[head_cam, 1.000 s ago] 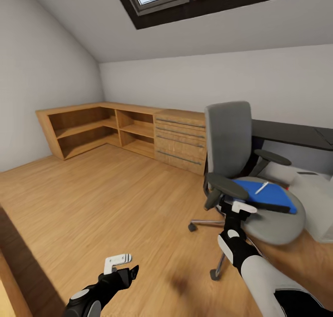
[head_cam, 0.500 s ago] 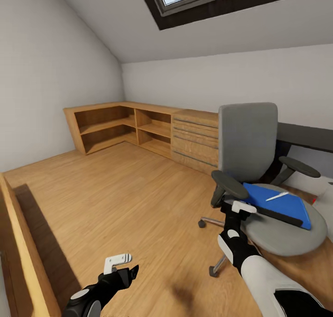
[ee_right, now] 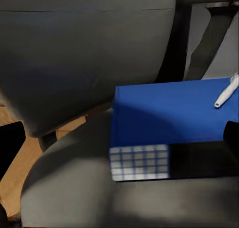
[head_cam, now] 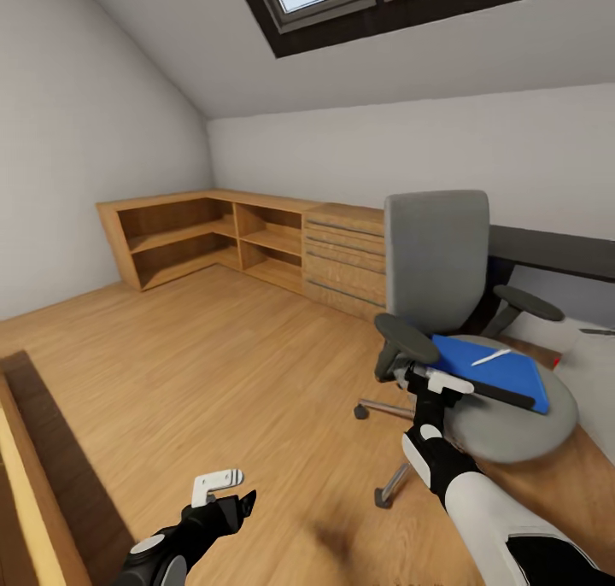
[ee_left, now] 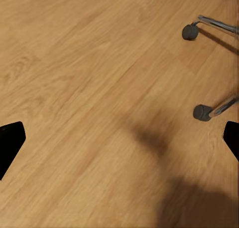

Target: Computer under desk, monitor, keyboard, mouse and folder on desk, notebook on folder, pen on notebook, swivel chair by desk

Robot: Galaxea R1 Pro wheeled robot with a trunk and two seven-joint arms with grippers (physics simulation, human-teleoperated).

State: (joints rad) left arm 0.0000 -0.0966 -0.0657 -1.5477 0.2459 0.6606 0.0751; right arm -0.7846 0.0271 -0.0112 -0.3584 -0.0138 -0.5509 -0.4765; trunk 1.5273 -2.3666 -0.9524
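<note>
**Right gripper facing the folder on the chair**

The right gripper (head_cam: 437, 387) is standing open and empty. Just ahead of it the blue folder (head_cam: 489, 370) is lying on the swivel chair (head_cam: 504, 415), its long axis running across the gripper's line. The left gripper (head_cam: 224, 488), also open, is hanging well apart.

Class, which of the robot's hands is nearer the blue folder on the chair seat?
Right. The right hand hovers beside the blue folder, at the seat's edge; the left hand hangs low over bare floor, well away.
</note>
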